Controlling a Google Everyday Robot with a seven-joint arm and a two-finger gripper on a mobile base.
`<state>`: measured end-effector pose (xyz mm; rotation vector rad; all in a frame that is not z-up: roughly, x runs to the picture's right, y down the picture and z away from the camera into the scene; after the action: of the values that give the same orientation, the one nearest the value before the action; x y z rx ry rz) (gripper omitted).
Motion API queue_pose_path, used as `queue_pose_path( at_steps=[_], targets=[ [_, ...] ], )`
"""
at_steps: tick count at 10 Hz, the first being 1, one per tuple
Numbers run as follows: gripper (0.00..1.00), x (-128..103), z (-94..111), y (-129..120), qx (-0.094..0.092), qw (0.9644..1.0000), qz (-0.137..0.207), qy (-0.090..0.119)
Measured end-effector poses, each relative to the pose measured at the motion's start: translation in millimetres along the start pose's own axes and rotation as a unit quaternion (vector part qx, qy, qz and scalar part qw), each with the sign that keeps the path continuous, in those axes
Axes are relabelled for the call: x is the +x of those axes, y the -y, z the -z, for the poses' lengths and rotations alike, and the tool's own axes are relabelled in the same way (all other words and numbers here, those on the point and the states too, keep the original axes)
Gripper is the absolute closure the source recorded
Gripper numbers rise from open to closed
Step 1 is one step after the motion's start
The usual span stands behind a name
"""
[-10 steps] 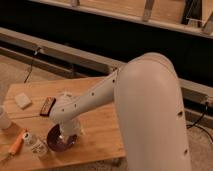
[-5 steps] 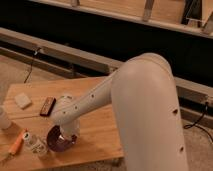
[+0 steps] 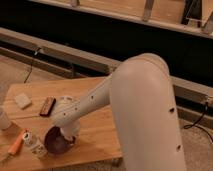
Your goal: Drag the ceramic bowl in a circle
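Note:
The ceramic bowl [image 3: 55, 141], dark maroon and glossy, sits near the front left of the wooden table [image 3: 95, 135]. My white arm reaches down from the right. Its gripper [image 3: 69, 136] is lowered onto the bowl's right rim and looks shut on it. The wrist housing hides most of the fingers and the right part of the bowl.
A clear bottle with a white cap [image 3: 34, 144] lies just left of the bowl, with an orange object [image 3: 16, 142] beyond it. A brown block [image 3: 47, 106], a pale sponge-like block [image 3: 22, 100] and a white cup [image 3: 4, 119] lie further back and left. The table's front edge is close.
The gripper has shut at the bowl's right rim. The arm's big upper link has swung a little to the left in the view. The bowl has barely moved.

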<state>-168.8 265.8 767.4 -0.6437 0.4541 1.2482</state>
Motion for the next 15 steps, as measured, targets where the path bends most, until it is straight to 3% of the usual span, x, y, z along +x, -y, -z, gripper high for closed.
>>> queue_pose_path(
  at_steps=[2,3,5,6,8,10,12,15],
  targets=[
    [1.0,6,-1,4,0.016,0.9997,0.004,-0.017],
    [1.0,13,3,15,0.037,0.9988,0.004,-0.031],
    [1.0,15,25,43,0.073,0.9967,-0.01,-0.036],
    [1.0,18,44,59,0.095,0.9946,-0.022,-0.036],
    [1.0,23,61,79,0.124,0.9907,-0.035,-0.042],
    [1.0,29,60,85,0.146,0.9868,-0.04,-0.059],
    [1.0,33,45,80,0.158,0.9834,-0.036,-0.082],
    [1.0,33,35,94,0.166,0.9793,-0.063,-0.097]
  ],
)
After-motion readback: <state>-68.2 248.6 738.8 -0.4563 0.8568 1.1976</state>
